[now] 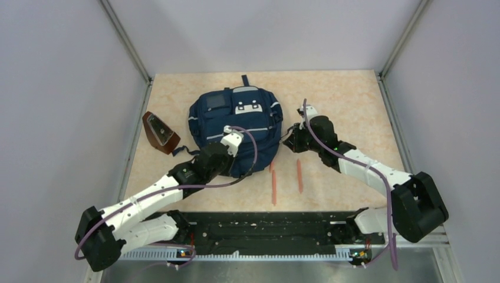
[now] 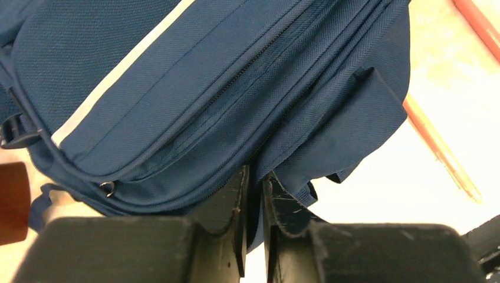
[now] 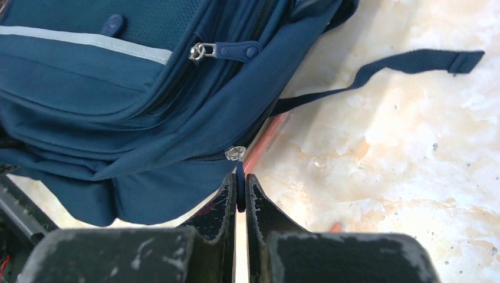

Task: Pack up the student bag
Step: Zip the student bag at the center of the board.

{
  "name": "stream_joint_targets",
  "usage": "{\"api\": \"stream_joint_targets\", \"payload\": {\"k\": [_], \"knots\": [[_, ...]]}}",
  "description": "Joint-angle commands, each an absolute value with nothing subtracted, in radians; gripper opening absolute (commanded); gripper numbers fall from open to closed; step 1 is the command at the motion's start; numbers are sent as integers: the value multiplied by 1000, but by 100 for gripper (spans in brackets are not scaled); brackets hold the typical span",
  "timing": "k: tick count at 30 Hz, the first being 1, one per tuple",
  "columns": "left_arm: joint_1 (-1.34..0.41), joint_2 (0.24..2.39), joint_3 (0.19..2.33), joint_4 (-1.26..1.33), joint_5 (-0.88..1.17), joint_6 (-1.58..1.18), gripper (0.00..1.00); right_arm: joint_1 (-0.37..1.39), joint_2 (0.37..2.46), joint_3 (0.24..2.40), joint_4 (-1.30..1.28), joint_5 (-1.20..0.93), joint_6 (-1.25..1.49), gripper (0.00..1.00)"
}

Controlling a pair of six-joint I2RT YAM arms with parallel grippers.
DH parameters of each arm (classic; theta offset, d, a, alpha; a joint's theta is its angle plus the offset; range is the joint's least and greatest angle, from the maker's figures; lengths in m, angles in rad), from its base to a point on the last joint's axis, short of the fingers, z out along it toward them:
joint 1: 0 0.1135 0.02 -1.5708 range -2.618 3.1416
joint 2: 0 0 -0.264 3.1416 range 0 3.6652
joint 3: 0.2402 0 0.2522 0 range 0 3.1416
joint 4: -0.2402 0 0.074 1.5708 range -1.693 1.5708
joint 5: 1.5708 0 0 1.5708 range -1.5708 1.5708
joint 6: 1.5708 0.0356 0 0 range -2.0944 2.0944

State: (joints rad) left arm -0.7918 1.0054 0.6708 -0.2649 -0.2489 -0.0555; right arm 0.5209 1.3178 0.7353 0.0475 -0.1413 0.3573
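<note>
The navy blue student bag [image 1: 236, 121] lies on the table's middle, with grey strips and a white patch. My left gripper [image 2: 255, 177] is shut on a fold of the bag's fabric [image 2: 330, 135] at its near edge; in the top view it sits at the bag's front [image 1: 231, 140]. My right gripper [image 3: 240, 183] is shut on the dark zip pull [image 3: 240, 188] below a silver slider [image 3: 236, 154] at the bag's right side; in the top view it is to the right of the bag [image 1: 293, 140].
A brown wedge-shaped object [image 1: 160, 133] stands left of the bag. Two orange pencils [image 1: 299, 175] [image 1: 273, 187] lie on the table in front of the bag. A loose bag strap [image 3: 377, 68] trails across the table. Grey walls close in the sides and back.
</note>
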Motion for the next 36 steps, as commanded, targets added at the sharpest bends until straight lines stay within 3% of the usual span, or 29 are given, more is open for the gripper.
{"api": "stream_joint_targets", "payload": {"k": [1, 4, 5, 6, 8, 15, 26, 31, 35, 36], "knots": [[-776, 908, 734, -242, -313, -74, 27, 542, 1261, 785, 37, -179, 304, 0], [-776, 891, 735, -212, -156, -33, 52, 581, 1260, 785, 27, -167, 292, 0], [-777, 893, 746, -208, -103, -32, 68, 589, 1261, 785, 27, -162, 292, 0], [-778, 899, 755, -203, -63, -32, 76, 596, 1262, 783, 29, -160, 294, 0], [-779, 917, 766, -176, 9, -34, 82, 604, 1263, 774, 39, -152, 301, 0], [-815, 1108, 833, -96, 71, -33, 83, 606, 1264, 740, 77, -139, 314, 0], [-914, 1378, 972, -98, -186, -8, 82, 606, 1262, 706, 98, -119, 301, 0], [-915, 1422, 973, -84, -163, -19, 65, 606, 1267, 711, 105, -117, 298, 0], [-915, 1467, 981, -87, -196, -36, 62, 606, 1245, 707, 95, -123, 300, 0], [-915, 1479, 988, -99, -216, -46, 56, 606, 1237, 703, 96, -120, 299, 0]]}}
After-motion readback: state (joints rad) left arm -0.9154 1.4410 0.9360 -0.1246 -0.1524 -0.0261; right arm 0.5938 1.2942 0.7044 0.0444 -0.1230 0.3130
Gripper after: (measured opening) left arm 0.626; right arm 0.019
